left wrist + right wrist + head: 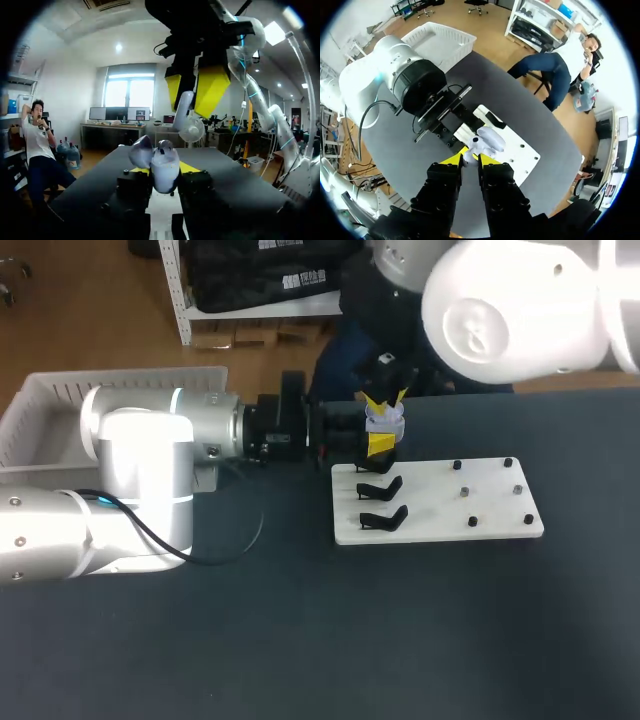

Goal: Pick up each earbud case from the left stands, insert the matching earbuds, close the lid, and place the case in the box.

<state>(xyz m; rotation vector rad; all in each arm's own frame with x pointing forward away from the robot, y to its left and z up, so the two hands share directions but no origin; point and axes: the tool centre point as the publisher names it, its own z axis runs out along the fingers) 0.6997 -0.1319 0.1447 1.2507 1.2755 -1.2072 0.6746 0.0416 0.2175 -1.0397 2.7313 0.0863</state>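
A pale earbud case [165, 170] stood upright, lid [141, 150] swung open and mouth facing up, above the far left corner of the white board [430, 515]. The board lay on a dark tabletop [320, 640], a white box [60, 390] well to its left. The left arm [150, 450] stretched level toward the board, left jaws clamped on the case. The right arm [520, 310] pointed down over that corner, right jaws pinching a white earbud [190, 129] just above the case.

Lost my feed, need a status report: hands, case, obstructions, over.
Left hand shut on open case. Right hand shut on earbud, poised over case, not inserted. Nothing between them.
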